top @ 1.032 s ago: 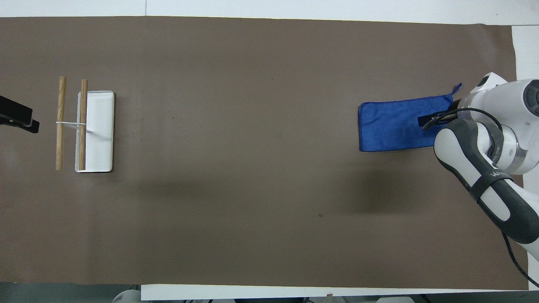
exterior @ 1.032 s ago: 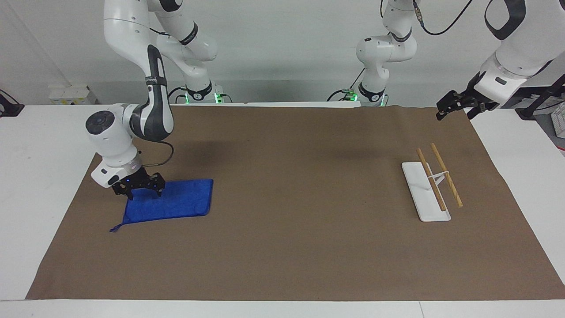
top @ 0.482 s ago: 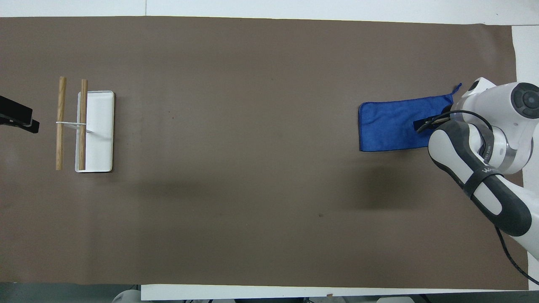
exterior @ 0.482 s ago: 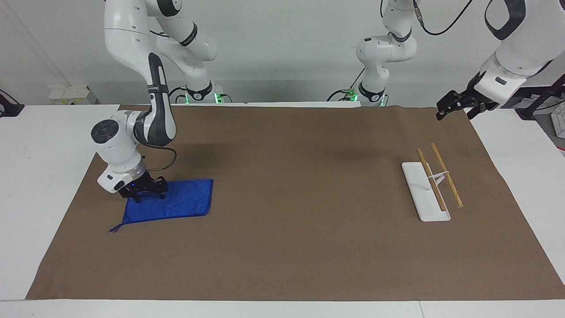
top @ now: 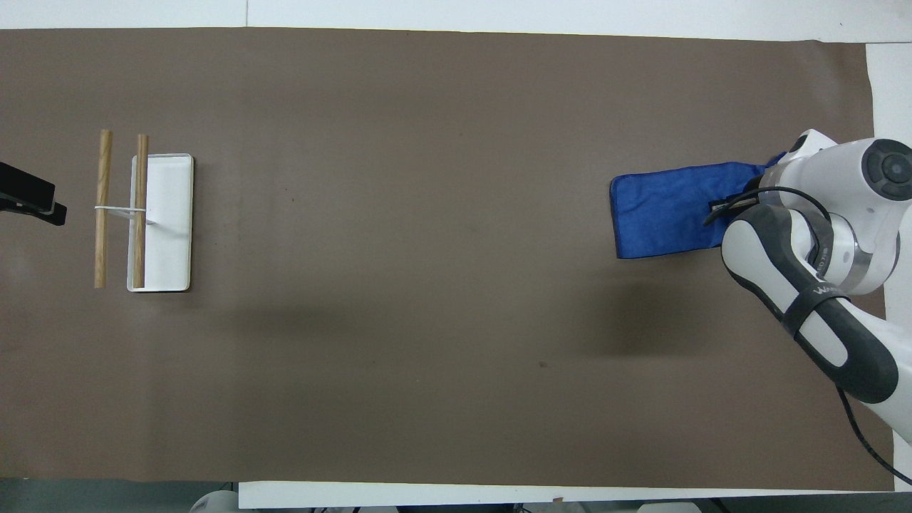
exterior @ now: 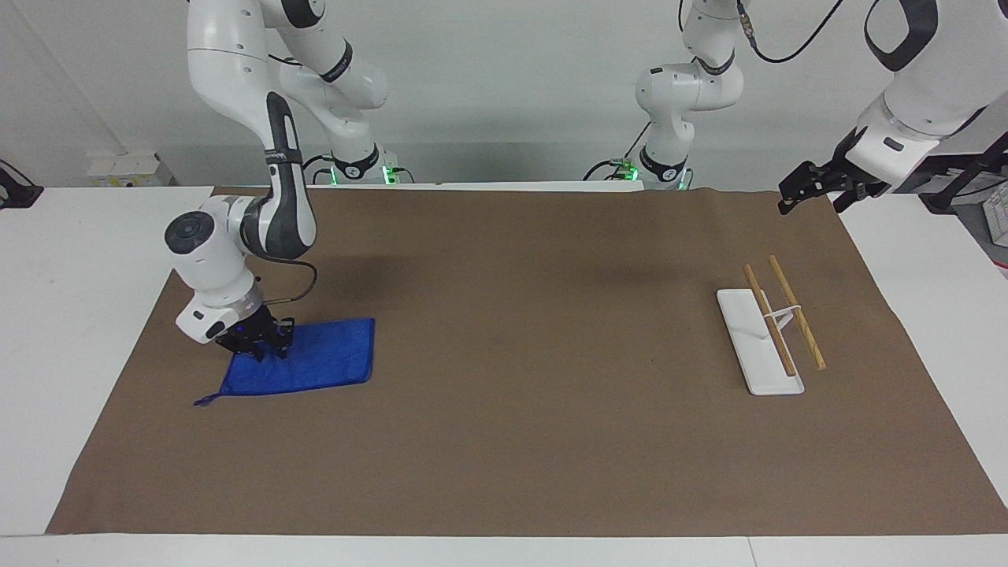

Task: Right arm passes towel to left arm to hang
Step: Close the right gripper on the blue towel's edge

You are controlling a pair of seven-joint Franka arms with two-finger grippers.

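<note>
in the facing view the white jointed right arm (exterior: 272, 213) bends down at its own end of the brown paper table cover (exterior: 520, 441). its black two-finger right gripper (exterior: 257, 347), with a small blue light, is down on the small royal-blue fluffy towel (exterior: 315, 366), its fingers still closing on the cloth near the towel's edge. the rest of the towel lies flat, a short blue loop string (exterior: 204, 400) trailing from a corner. the white left arm (exterior: 913, 94) waits raised over the cover's corner at its own end, its black left gripper (exterior: 805, 192) spread. near it stands a white tray-based rack (exterior: 748, 346) with two wooden bars (exterior: 797, 312).

in the overhead view the right arm's wrist hides the fingertips; only a tip of the left gripper (top: 32, 199) shows.
</note>
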